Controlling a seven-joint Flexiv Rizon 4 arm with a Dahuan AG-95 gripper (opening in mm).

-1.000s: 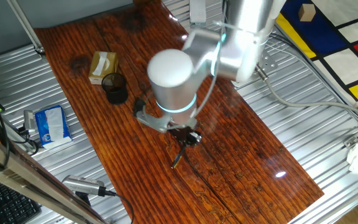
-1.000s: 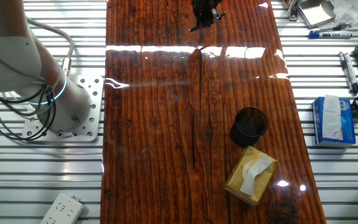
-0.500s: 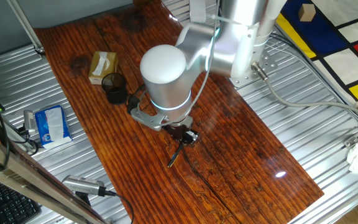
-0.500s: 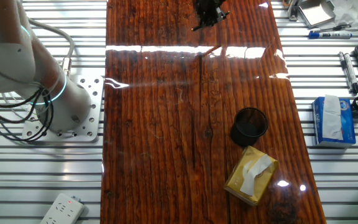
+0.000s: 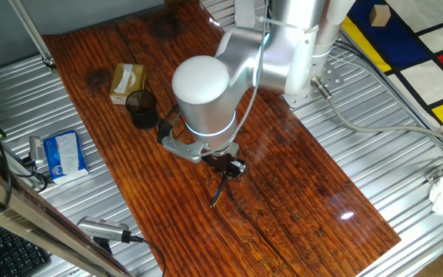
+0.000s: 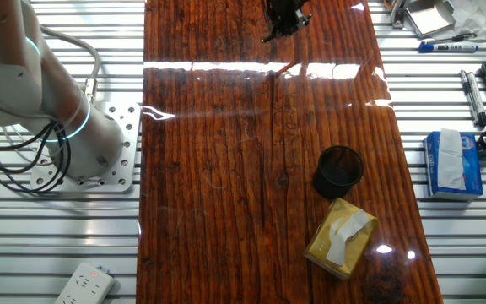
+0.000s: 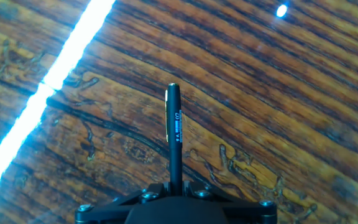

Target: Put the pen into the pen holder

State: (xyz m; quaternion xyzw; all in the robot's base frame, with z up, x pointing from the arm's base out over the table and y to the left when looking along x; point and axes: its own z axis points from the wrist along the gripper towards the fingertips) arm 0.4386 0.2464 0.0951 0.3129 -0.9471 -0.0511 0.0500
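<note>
**Holding the pen, holder not yet reached**

Going left to right in one fixed view, a blue tissue pack (image 5: 62, 154) lay on the ribbed metal bench, then a yellowish-tan cardboard box (image 5: 127, 82) stood touching the pen holder (image 5: 141, 108), a small dark translucent cylinder with an open mouth and nothing in it. Further right, well apart from the holder, the gripper (image 5: 228, 168) hung over the glossy, strongly grained wooden table (image 5: 306, 200), its fingers closed on the upper end of the pen (image 5: 219, 190), which slanted down and away from them. In the hand view the pen was a slim black barrel with small white lettering and a glinting tip, projecting straight out from between the jaws above the wood. Judged from this, the pick-up was done; carrying the pen across to the holder, standing it over the mouth and releasing it all remained.
</note>
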